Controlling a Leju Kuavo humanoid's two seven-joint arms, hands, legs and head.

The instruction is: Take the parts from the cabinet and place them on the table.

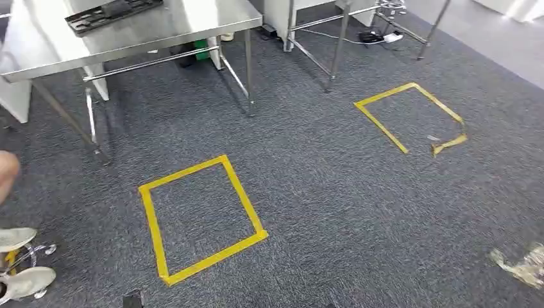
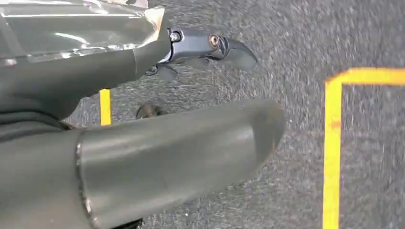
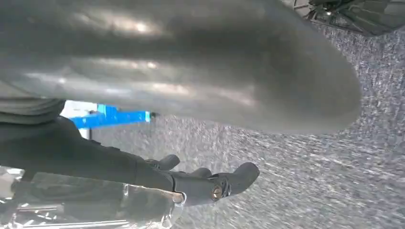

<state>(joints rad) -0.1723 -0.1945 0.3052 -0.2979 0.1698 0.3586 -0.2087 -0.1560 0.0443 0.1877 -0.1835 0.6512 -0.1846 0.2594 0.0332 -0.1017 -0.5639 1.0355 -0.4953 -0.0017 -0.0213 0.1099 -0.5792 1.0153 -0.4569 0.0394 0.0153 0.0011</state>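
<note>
Steel counter (image 1: 192,25) carries a black part (image 1: 112,14); left hand (image 2: 143,143) holds nothing | right hand (image 3: 191,71) holds nothing either | both well apart from the counter, over grey carpet (image 1: 333,192)

Both wrist cams give a decent close-up of the robot's hands. The left hand (image 2: 157,119) has a fat, smooth grey thumb (image 2: 181,157) with a rounded tip, and darker glossy fingers (image 2: 210,47) with a brass-coloured screw and a small silver one farther back from the tip. The right hand (image 3: 191,119) looks the same: big grey thumb (image 3: 191,71), dark fingers (image 3: 219,186), brass screw.
</note>
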